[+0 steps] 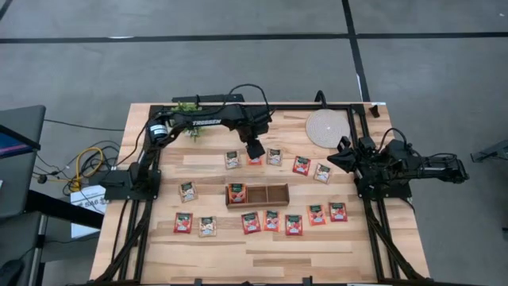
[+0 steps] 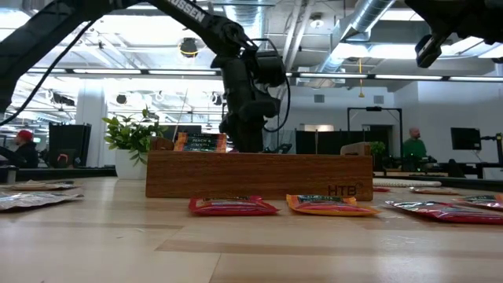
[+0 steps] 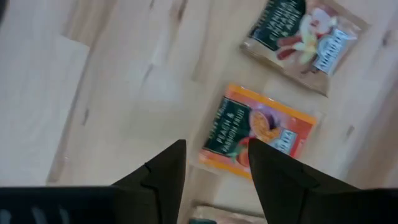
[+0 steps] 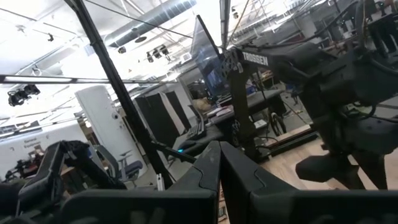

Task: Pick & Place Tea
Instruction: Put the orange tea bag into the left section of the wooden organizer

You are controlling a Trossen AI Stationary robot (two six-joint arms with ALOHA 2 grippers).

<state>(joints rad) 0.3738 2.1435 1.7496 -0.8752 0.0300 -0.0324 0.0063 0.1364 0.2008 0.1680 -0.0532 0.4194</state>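
A: Where's the left gripper point(image 1: 255, 151)?

B: Over the far row of tea sachets point(image 1: 274, 156), above an orange-red sachet point(image 3: 258, 132). Its fingers point(image 3: 163, 173) stand parted with nothing between them.

A: And the rest of the tea?

B: Spread flat on the table point(image 1: 270, 262): a far row, a near row, and one sachet in the left compartment of the wooden tray point(image 1: 257, 195).

A: The right gripper point(image 1: 343, 154)?

B: Parked at the table's right edge, fingers point(image 4: 202, 174) pressed together, holding nothing
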